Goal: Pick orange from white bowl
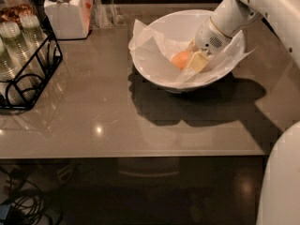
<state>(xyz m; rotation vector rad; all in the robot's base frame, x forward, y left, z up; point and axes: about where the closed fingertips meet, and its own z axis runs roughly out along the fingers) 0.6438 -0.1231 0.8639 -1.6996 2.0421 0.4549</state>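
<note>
The orange (180,59) lies inside the white bowl (159,29), on the crinkled white paper that lines it, near the bowl's middle. My gripper (193,55) reaches down into the bowl from the upper right and sits right at a pale yellow block that covers the orange's right side. The white arm runs off towards the top right corner. The bowl stands on the grey-brown table towards its back right.
A white lidded jar (66,11) stands at the back left of the table (103,111). A black wire rack (23,74) with glass jars is at the left edge. The table's front edge runs across the lower part of the view; cables lie on the floor below.
</note>
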